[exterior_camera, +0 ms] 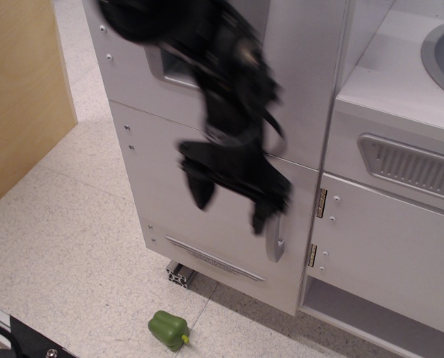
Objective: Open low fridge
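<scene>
The low fridge door (169, 186) is a flat light-grey panel, shut, with a thin grille strip (214, 259) near its bottom. Its vertical silver bar handle (276, 246) is at the right edge; only the lower end shows below my gripper. My black gripper (230, 209) is blurred by motion and hangs in front of the door, fingers pointing down and spread apart, empty. Its right finger (262, 216) is just left of the handle's upper part.
A grey panel with a recessed dispenser (173, 67) is above the door, partly behind my arm. A white cabinet door with brass hinges (386, 246) is to the right. A green toy pepper (168, 329) lies on the floor. A wooden panel (20, 89) stands at left.
</scene>
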You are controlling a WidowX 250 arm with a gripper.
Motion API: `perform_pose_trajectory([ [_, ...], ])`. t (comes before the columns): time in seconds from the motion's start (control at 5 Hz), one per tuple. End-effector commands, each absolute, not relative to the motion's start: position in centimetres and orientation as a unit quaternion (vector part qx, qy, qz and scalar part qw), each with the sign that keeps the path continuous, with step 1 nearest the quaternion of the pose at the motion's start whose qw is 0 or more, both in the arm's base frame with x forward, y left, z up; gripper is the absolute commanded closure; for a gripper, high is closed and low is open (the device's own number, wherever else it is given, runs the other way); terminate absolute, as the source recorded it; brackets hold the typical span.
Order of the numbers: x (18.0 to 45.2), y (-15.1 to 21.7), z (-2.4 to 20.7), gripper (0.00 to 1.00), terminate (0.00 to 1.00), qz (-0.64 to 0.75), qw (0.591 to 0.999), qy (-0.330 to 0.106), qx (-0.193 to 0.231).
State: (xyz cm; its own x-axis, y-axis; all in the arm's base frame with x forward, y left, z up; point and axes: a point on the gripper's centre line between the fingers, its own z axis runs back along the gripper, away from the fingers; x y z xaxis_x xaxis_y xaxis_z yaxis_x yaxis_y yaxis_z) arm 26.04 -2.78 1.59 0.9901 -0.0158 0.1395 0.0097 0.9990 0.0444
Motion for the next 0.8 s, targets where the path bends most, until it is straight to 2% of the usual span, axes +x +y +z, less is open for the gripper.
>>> perform_pose_trajectory([
  [0.0, 29.5, -5.3, -0.6, 0.00, 0.00, -0.003, 0.991, -0.123, 0.054],
  [0.4, 32.3, -3.0, -2.1, 0.00, 0.00, 0.039, 0.986, -0.142, 0.079],
  [0.6, 32.8, -2.8, -2.5, 0.00, 0.00, 0.054, 0.985, -0.142, 0.081],
])
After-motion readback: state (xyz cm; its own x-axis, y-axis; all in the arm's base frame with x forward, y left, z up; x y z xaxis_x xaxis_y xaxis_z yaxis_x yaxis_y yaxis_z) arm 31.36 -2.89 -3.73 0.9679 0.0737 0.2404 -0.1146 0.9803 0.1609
